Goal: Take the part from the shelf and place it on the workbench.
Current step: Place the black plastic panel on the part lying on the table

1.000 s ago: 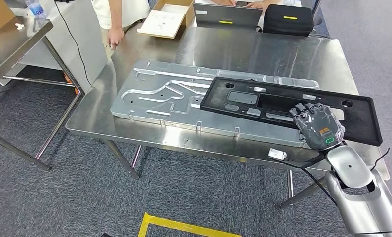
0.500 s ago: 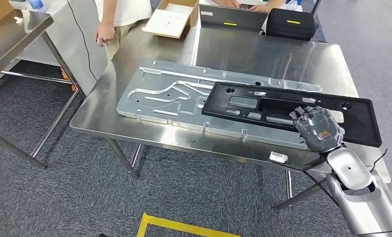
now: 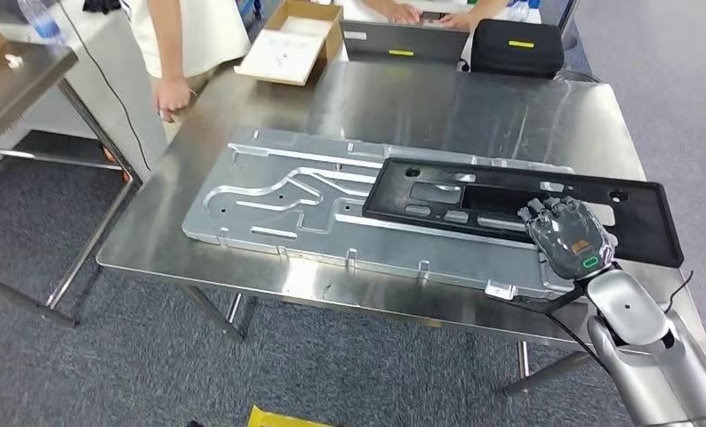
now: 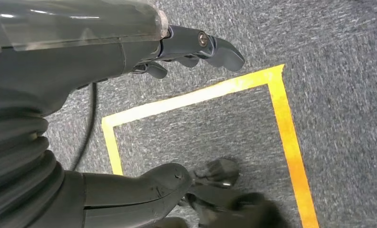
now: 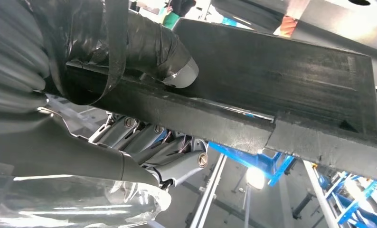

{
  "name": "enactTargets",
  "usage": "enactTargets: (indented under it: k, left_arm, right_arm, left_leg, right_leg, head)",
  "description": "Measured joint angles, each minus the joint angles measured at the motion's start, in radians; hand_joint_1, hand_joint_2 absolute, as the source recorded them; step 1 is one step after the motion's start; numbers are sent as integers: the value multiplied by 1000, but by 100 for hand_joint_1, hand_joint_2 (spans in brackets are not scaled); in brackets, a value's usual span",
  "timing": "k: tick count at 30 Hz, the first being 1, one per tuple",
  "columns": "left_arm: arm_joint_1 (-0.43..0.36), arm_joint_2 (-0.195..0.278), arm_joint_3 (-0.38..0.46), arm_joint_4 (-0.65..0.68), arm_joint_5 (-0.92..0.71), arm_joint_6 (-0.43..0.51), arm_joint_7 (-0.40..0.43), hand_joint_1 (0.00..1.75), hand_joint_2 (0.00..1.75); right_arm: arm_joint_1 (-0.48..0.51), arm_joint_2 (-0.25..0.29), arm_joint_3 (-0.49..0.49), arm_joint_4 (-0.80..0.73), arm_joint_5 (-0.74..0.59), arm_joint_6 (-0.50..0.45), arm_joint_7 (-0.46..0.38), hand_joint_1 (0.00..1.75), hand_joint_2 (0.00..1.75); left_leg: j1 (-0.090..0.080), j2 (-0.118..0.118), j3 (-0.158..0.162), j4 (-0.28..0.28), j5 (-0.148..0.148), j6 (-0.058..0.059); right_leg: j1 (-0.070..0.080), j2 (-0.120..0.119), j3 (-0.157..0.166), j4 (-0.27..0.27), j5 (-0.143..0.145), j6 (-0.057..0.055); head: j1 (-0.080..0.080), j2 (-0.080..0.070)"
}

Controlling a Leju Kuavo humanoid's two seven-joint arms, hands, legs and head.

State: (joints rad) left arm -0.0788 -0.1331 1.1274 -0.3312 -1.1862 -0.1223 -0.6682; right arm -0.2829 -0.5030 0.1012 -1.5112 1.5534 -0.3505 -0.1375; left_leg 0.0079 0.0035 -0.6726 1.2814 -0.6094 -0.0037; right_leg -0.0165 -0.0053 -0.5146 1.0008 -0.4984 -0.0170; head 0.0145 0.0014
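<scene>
The part is a long black panel [image 3: 638,222] with cut-outs. It is held slanted above the right end of a large silver plate [image 3: 278,191] on the steel workbench [image 3: 474,107]. My right hand [image 3: 570,236] grips the panel's near edge. In the right wrist view the thumb [image 5: 158,47] sits on one face of the black panel [image 5: 281,71] and the fingers [image 5: 167,152] curl under the other. My left hand [image 4: 82,95] hangs over the carpet, its fingers [image 4: 210,45] and thumb [image 4: 148,183] apart with nothing between them.
A person [image 3: 185,44] stands at the workbench's far left corner. A cardboard box [image 3: 292,40], a laptop [image 3: 403,40] and a black case [image 3: 517,44] line the far edge. A second steel table [image 3: 12,80] stands to the left. Yellow tape [image 4: 281,118] marks the floor.
The whole picture has shifted, so the camera has moved. My right hand keeps its grip on the black panel over the silver plate. The person's arm has swung lower.
</scene>
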Motion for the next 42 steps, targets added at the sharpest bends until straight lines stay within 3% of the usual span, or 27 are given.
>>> enactTargets:
  k: [1,2,4,5,6,7,10,12,15,16,17,18,20,22,24,26,27,31,32,33,35,36,38,42]
  left_arm:
    - [1,0,0,0,3,3,6,0,175]
    - [2,0,1,0,6,6,11,0,175]
    - [2,0,1,0,10,10,18,0,175]
    - [2,0,1,1,11,11,19,0,175]
    - [2,0,2,1,12,11,21,0,175]
    - [0,0,2,1,12,11,22,0,175]
    - [-4,-1,2,1,14,11,25,0,175]
    - [-5,-2,2,1,14,12,25,0,175]
    - [-5,-2,3,1,14,12,25,0,175]
    - [-4,-2,3,1,14,11,25,0,175]
    - [-4,-3,3,1,15,11,25,0,175]
    - [-4,-4,3,1,15,10,25,0,175]
    - [-4,-6,3,1,17,6,26,0,175]
    - [-4,-8,3,1,20,3,26,0,175]
    - [-2,-9,3,1,22,1,26,0,175]
    - [-1,-8,3,2,19,0,26,0,175]
    - [-2,-8,3,2,15,1,27,0,175]
    - [0,-8,3,2,5,6,34,0,0]
    - [1,-8,3,2,8,7,36,0,0]
    - [1,-8,3,2,11,8,40,0,0]
    - [0,-8,3,2,15,14,49,0,0]
    - [0,-8,3,2,16,16,51,0,0]
    - [-2,-8,3,2,16,18,54,0,0]
    - [0,-10,3,2,19,18,55,0,0]
  right_arm:
    - [0,0,2,1,0,0,-2,175,175]
    - [0,1,4,1,0,0,-3,175,175]
    - [0,1,7,2,0,0,-5,175,175]
    - [-1,2,9,2,0,0,-6,175,175]
    - [-3,2,12,3,0,0,-8,175,175]
    - [-5,2,15,3,0,0,-8,175,175]
    - [-7,0,21,3,0,-3,-10,175,175]
    - [-6,-3,21,3,0,-7,-11,175,175]
    - [-5,-7,24,5,0,-10,-11,175,175]
    - [-5,-7,27,7,0,-10,-11,175,175]
    - [-4,-7,30,9,0,-9,-11,175,175]
    - [-4,-7,33,10,0,-9,-11,175,175]
    - [-4,-7,35,11,0,-9,-11,175,175]
    - [-4,-9,36,11,0,-9,-10,175,175]
    - [-5,-9,37,12,0,-9,-10,87,87]
    - [-6,-9,39,12,0,-9,-9,0,0]
    - [-9,-9,40,12,0,-10,-9,0,0]
    - [-15,-9,45,13,0,-11,-11,0,0]
    - [-15,-9,45,15,0,-11,-12,0,0]
    - [-15,-9,46,15,0,-11,-13,0,0]
    - [-16,-9,48,16,0,-11,-17,0,0]
    - [-18,-9,49,17,0,-11,-18,0,0]
    - [-20,-9,51,18,0,-12,-19,0,0]
    - [-15,-12,52,18,0,-16,-19,0,0]
  left_leg:
    - [0,0,-35,25,16,1]
    - [0,0,-51,7,55,3]
    - [-3,-1,-32,-124,170,15]
    - [-5,-2,-14,-189,212,20]
    - [-8,-3,0,-231,235,25]
    - [-11,-3,7,-249,240,29]
    - [-11,-4,14,-257,231,43]
    - [-5,-5,21,-269,230,54]
    - [-5,-5,25,-272,223,63]
    - [-6,-6,26,-271,220,63]
    - [-6,-6,28,-269,216,63]
    - [-6,-7,32,-266,211,61]
    - [-8,-9,41,-261,202,57]
    - [-10,-10,45,-259,198,49]
    - [-10,-11,44,-261,199,40]
    - [-12,-10,41,-255,192,28]
    - [-12,-10,33,-236,178,23]
    - [-5,-9,-77,0,73,9]
    - [-4,-9,-90,21,77,7]
    - [-3,-9,-82,0,100,6]
    - [-1,-9,-24,-122,169,10]
    - [-2,-9,8,-184,190,13]
    - [-4,-10,40,-245,194,21]
    - [-2,-10,56,-264,186,43]
  right_leg:
    - [1,2,15,-2,-11,0]
    - [2,4,32,-3,-23,0]
    - [3,7,65,-5,-48,4]
    - [5,9,77,-6,-61,8]
    - [7,11,86,-6,-71,13]
    - [7,13,91,-9,-78,19]
    - [4,13,103,-20,-89,39]
    - [2,10,80,32,-120,49]
    - [-1,9,-45,228,-195,58]
    - [-1,9,-81,268,-194,60]
    - [-1,9,-101,271,-171,60]
    - [-1,9,-100,234,-127,59]
    - [1,7,-64,104,-32,51]
    - [7,6,-41,27,7,41]
    - [12,8,-41,19,8,32]
    - [6,8,-36,12,13,22]
    - [3,7,-33,6,15,16]
    - [2,4,-25,2,12,4]
    - [2,4,-23,2,10,3]
    - [2,5,-20,3,7,3]
    - [2,6,-11,6,-3,8]
    - [4,7,-8,9,-9,12]
    - [7,8,-8,12,-16,22]
    - [5,8,-8,28,-36,44]
  head:
    - [0,0]
    - [0,0]
    - [0,0]
    - [0,0]
    - [0,0]
    - [0,0]
    - [0,0]
    - [1,0]
    - [1,0]
    - [0,0]
    - [1,0]
    - [0,0]
    - [1,0]
    - [0,0]
    - [0,0]
    - [0,0]
    - [0,0]
    - [0,0]
    - [0,0]
    - [0,0]
    - [0,0]
    - [0,0]
    - [0,0]
    - [0,0]
